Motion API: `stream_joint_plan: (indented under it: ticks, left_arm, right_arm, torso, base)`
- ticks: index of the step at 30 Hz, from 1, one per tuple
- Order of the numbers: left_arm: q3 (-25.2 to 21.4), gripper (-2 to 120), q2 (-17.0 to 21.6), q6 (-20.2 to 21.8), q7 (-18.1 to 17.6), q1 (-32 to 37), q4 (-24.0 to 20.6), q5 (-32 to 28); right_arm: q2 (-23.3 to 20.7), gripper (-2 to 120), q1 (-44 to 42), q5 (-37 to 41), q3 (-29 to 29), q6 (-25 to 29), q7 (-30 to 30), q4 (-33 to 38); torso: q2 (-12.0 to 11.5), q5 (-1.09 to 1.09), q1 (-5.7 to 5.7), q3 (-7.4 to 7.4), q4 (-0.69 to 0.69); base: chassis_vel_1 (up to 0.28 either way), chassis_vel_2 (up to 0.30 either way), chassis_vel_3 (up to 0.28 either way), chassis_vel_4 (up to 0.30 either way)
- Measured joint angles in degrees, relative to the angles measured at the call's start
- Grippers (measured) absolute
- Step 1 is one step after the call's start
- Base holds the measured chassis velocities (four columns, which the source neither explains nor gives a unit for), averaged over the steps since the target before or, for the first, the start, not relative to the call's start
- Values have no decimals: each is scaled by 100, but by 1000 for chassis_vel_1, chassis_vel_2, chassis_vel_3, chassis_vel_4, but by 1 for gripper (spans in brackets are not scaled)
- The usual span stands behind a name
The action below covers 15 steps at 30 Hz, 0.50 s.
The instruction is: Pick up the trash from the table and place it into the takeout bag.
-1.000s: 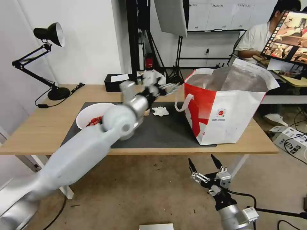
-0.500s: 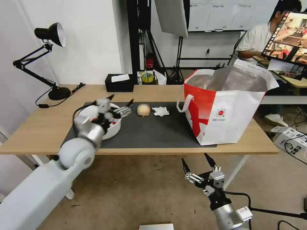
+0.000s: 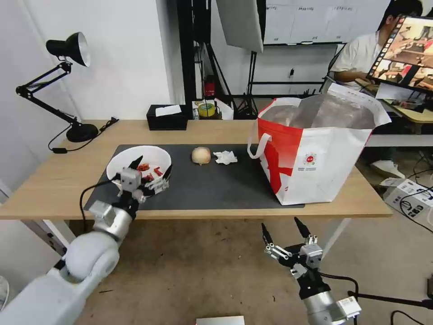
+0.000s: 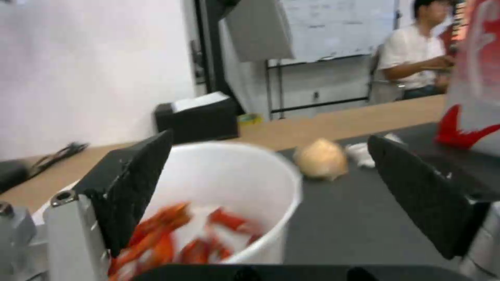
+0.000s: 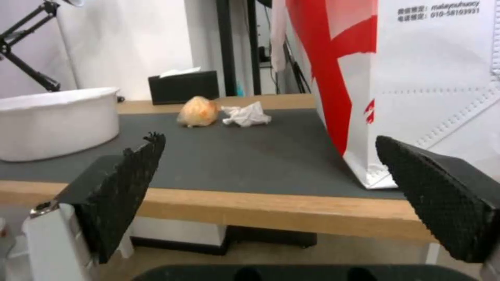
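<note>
The left gripper (image 3: 152, 166) straddled the near rim of the white plastic bowl of red crayfish shells (image 3: 153, 157) with fingers spread wide, apparently to grasp it, while the right gripper (image 3: 285, 231) hung wide open in front of the table (image 3: 54, 180).

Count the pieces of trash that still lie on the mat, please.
3: the bowl of shells at the mat's left end, the ball near the middle, and the napkin just right of it.

One bowl (image 3: 135, 163) of shells, one ball (image 3: 201, 155), one napkin (image 3: 225, 157), one bag (image 3: 315, 149), one tissue box (image 3: 167, 117), one lamp (image 3: 67, 85) — and two pincers, left (image 3: 151, 169) and right (image 3: 284, 230).
</note>
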Motion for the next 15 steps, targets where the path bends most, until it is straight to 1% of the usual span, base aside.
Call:
stream_joint_plan:
  ticks: [3,5,7,8,10,11,12,15]
  left_arm:
    - [-486,100,-209,-85,-49,561,19,195]
    - [-576,100,-260,-119,-44,691,20,280]
    - [-814,100,-459,-246,15,1115,33,511]
    - [-814,100,-459,-246,15,1115,33,511]
    - [-926,100,-653,-353,99,1416,70,629]
    - [-965,100,-799,-481,157,1607,139,786]
    - [-965,100,-799,-481,157,1607,139,786]
    - [-992,100,-971,-558,199,1863,137,880]
  right_arm:
    - [31,100,1,-40,-12,8,10,-55]
    - [34,100,1,-44,-10,12,10,-66]
    - [44,100,-3,-49,11,27,13,-87]
    - [44,100,-3,-49,11,27,13,-87]
    - [38,100,-4,-52,18,36,13,-107]
    - [-5,100,-3,-53,19,38,13,-135]
    - [-5,100,-3,-53,19,38,13,-135]
    - [-125,100,0,-56,24,47,16,-188]
  torso:
    - [0,1,0,0,-1]
    - [0,1,0,0,-1]
    - [0,1,0,0,-1]
    - [0,1,0,0,-1]
    - [0,1,0,0,0]
    - [0,0,0,0,0]
    - [0,0,0,0,0]
    - [0,1,0,0,0]
  base:
    - [0,0,0,0]
    - [0,0,0,0]
    - [0,0,0,0]
    - [0,0,0,0]
    - [0,0,0,0]
    - [0,0,0,0]
    - [0,0,0,0]
    - [0,0,0,0]
